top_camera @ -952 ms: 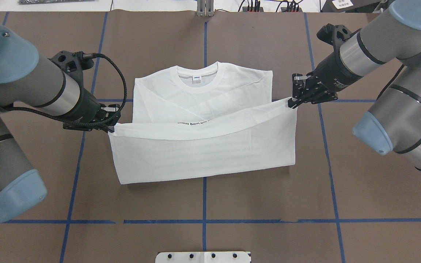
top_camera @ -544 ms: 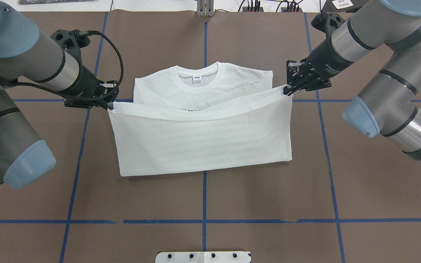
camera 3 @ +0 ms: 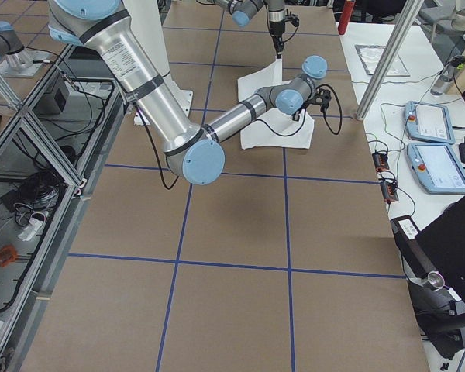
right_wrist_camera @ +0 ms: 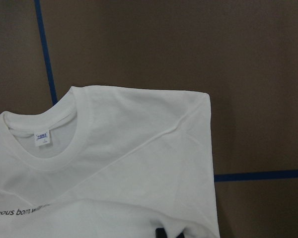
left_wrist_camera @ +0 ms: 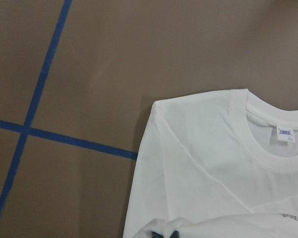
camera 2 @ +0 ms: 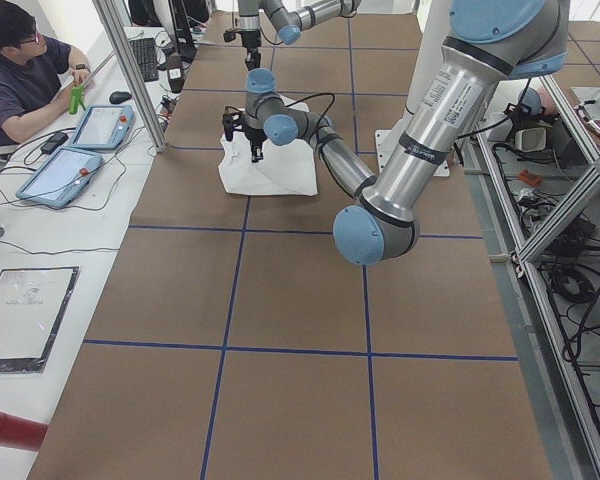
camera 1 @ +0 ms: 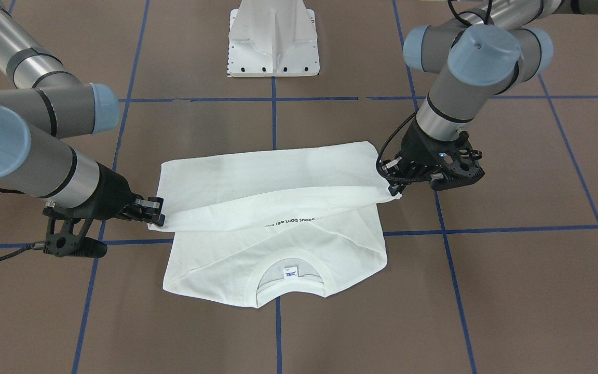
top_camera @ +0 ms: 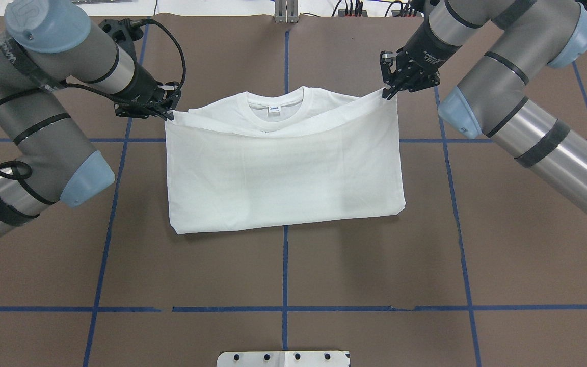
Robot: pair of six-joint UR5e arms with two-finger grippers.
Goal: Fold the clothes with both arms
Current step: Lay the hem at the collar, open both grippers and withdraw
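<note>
Shirt: a white shirt [top_camera: 283,173] lies mid-table on the brown paper-covered table [top_camera: 283,275], its hem half doubled over toward the collar, plain reverse uppermost
Left gripper: the left gripper [top_camera: 170,116] is clamped on the hem corner on the robot's left, beside the shoulder of the layer beneath
Right gripper: the right gripper [top_camera: 386,95] is pinched tight on the opposite hem corner, beside the other shoulder
Fold: the held edge sags between the two grippers, raised off the cloth below; the collar and neck label [top_camera: 274,108] are uncovered
Print: a line of black text [camera 1: 291,221] shows under the lifted edge
Surface: blue tape lines [top_camera: 375,308] cross the paper
Sidelines: an operator [camera 2: 20,75] sits by two tablets [camera 2: 65,175]
</note>
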